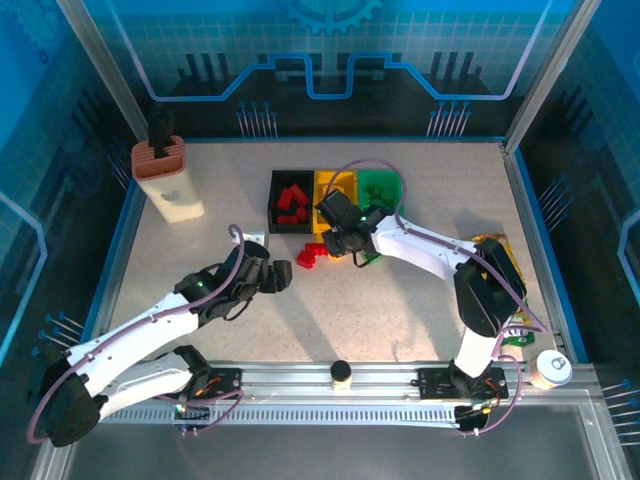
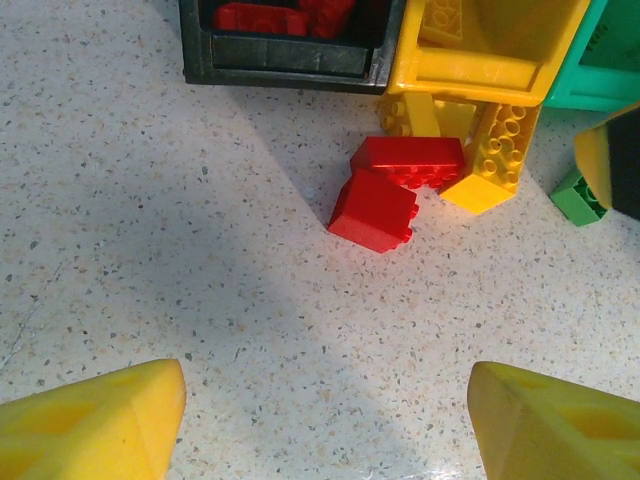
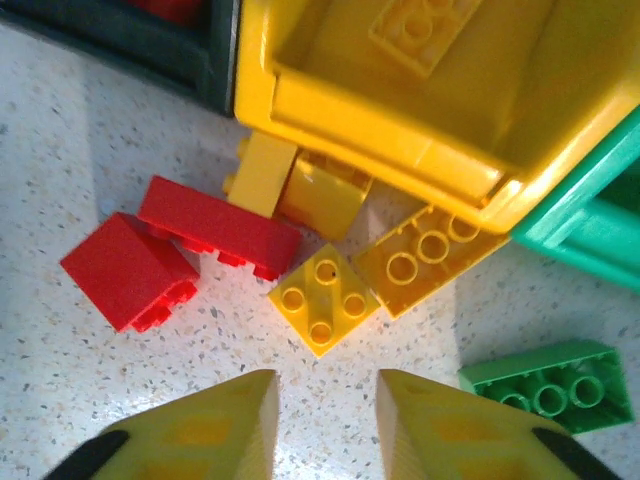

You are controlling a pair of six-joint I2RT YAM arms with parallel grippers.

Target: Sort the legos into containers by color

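Bright overhead light casts soft, diffuse shadows.

Loose legos (image 3: 320, 300) lie on the table (image 1: 400, 300) against the middle container (image 3: 380, 140), at its front; one lego (image 3: 425, 30) lies inside it.

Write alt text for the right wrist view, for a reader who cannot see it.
The right end effector, fingers narrowly parted and empty, hovers over a speckled table facing a square yellow brick. Two red bricks lie left, a green brick right; beyond stands a yellow bin between a black bin and a green bin.
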